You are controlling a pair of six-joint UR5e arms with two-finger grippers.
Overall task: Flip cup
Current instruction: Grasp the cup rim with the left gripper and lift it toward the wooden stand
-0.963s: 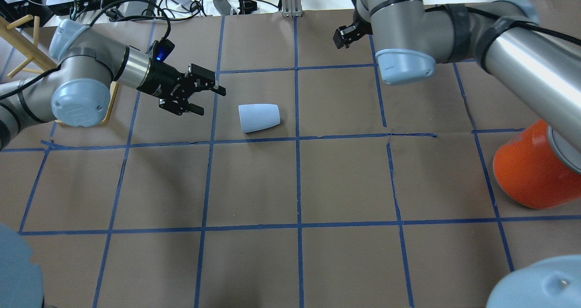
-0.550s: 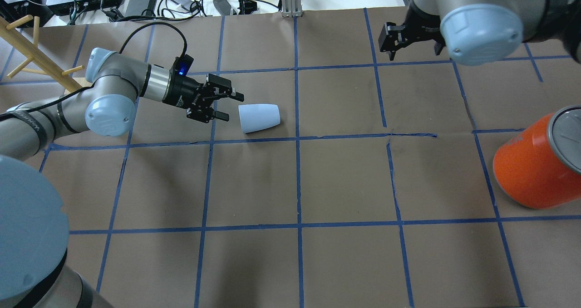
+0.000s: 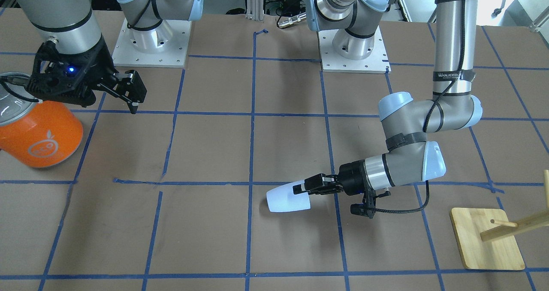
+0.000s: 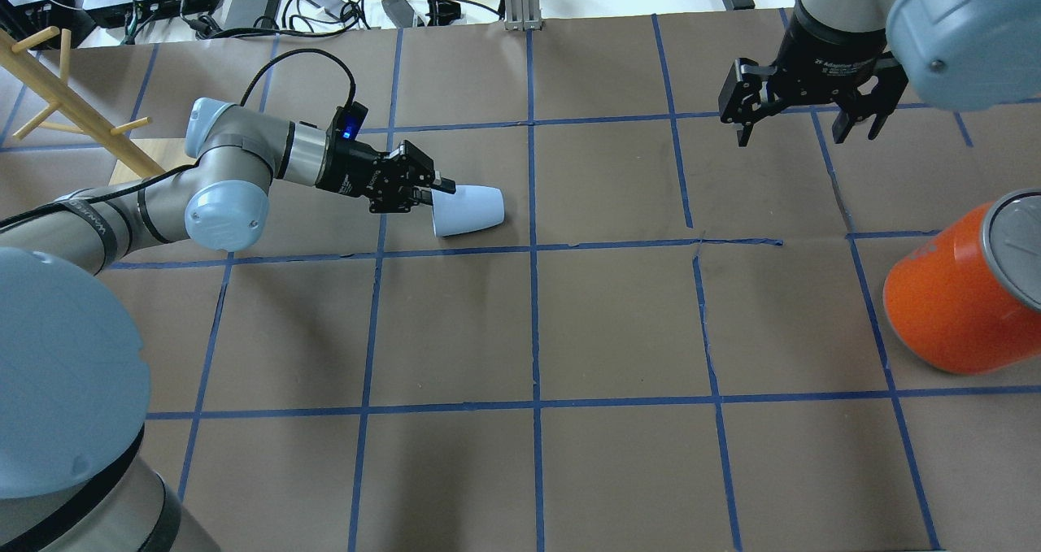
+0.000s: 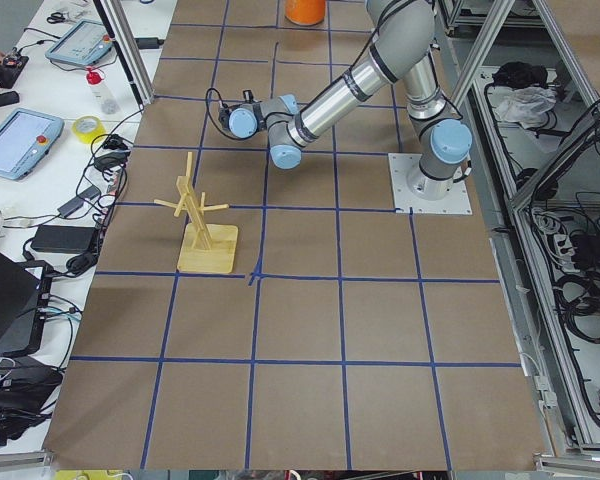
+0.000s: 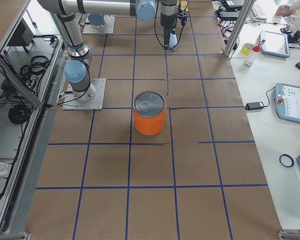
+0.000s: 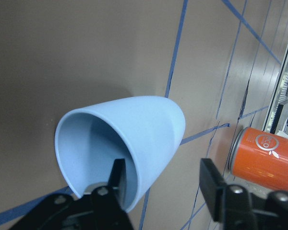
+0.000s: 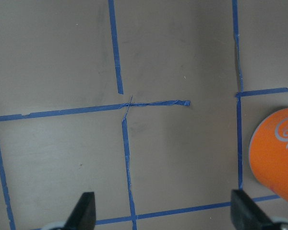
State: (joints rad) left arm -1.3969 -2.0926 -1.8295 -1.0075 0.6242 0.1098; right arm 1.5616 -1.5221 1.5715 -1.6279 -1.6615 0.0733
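The pale blue cup (image 4: pixel 473 209) lies on its side on the brown table, its mouth toward my left gripper; it also shows in the front view (image 3: pixel 284 200). My left gripper (image 4: pixel 438 193) is closing at the cup's mouth. In the left wrist view, one finger (image 7: pixel 118 184) is inside the cup (image 7: pixel 139 124) and the other finger (image 7: pixel 212 184) is outside its wall. The jaws straddle the rim and stand apart from it. My right gripper (image 4: pixel 795 133) is open and empty, high over the far right of the table.
A big orange can (image 4: pixel 951 308) with a silver top stands at the right edge, also in the front view (image 3: pixel 40 132). A wooden peg rack (image 3: pixel 487 239) stands at the far left (image 4: pixel 73 113). Cables and boxes lie beyond the table's back edge.
My left gripper has moved right to the cup, and one finger has gone into its mouth. My right arm has swung right, away from the middle. The cup has not moved.
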